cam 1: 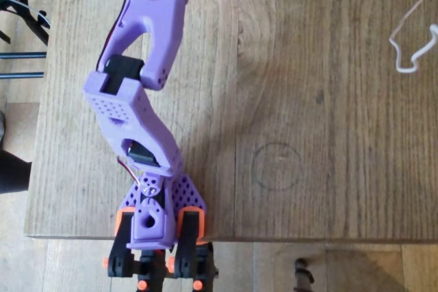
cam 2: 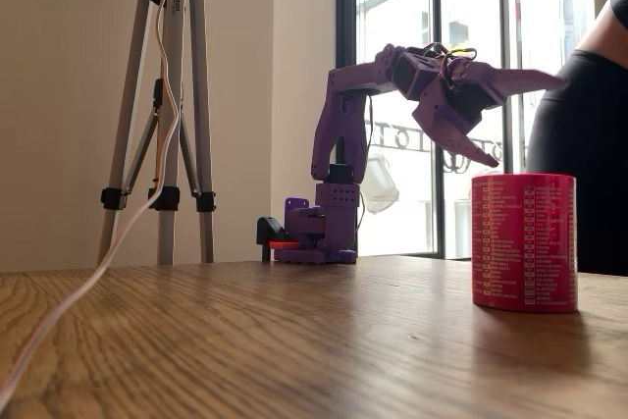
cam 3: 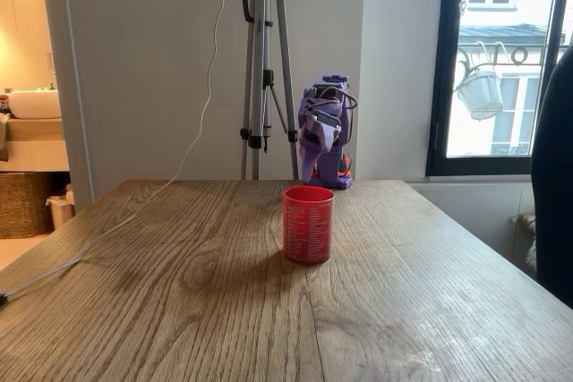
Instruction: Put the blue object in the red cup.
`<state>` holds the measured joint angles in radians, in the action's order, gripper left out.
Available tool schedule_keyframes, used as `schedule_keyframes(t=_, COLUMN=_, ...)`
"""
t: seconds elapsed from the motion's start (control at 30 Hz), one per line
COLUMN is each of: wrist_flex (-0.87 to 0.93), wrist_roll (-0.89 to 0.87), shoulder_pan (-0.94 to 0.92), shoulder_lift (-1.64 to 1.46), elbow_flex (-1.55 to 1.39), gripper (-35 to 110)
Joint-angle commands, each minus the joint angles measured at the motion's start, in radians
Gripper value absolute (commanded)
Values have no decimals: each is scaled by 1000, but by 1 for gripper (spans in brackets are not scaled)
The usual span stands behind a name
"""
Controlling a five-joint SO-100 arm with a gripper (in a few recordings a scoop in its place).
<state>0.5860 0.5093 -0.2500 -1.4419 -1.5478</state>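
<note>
Gripper (cam 2: 496,115) hangs above the red cup (cam 2: 523,240), jaws spread, nothing visible between them. Can't spot the blue brick; can't tell if it's inside. Risk: lowering arm clips the rim, tipping the cup.

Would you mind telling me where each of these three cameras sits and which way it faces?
Overhead view: above, looking down on the table and purple arm.
A fixed view: table height, side-on; open gripper above the red cup.
Another fixed view: beyond the table's far end, facing the arm head-on.
All three share arm and cup.
</note>
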Motion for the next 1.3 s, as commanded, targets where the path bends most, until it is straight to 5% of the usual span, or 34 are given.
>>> schedule_keyframes(t=0.0, wrist_flex=-77, wrist_roll=23, shoulder_pan=-9, shoulder_lift=-40, elbow_flex=21, gripper=1)
schedule_keyframes(t=0.27, wrist_flex=-110, wrist_roll=-104, shoulder_pan=86, shoulder_lift=-150, elbow_flex=21, gripper=1)
schedule_keyframes(t=0.57, wrist_flex=190, wrist_roll=-440, shoulder_pan=291, shoulder_lift=-703, elbow_flex=-130, gripper=1)
schedule_keyframes(t=0.93, wrist_flex=347, wrist_roll=-399, shoulder_pan=123, shoulder_lift=-1312, elbow_flex=-594, gripper=1)
schedule_keyframes(t=1.27, wrist_flex=347, wrist_roll=-394, shoulder_pan=149, shoulder_lift=-1678, elbow_flex=-1081, gripper=1)
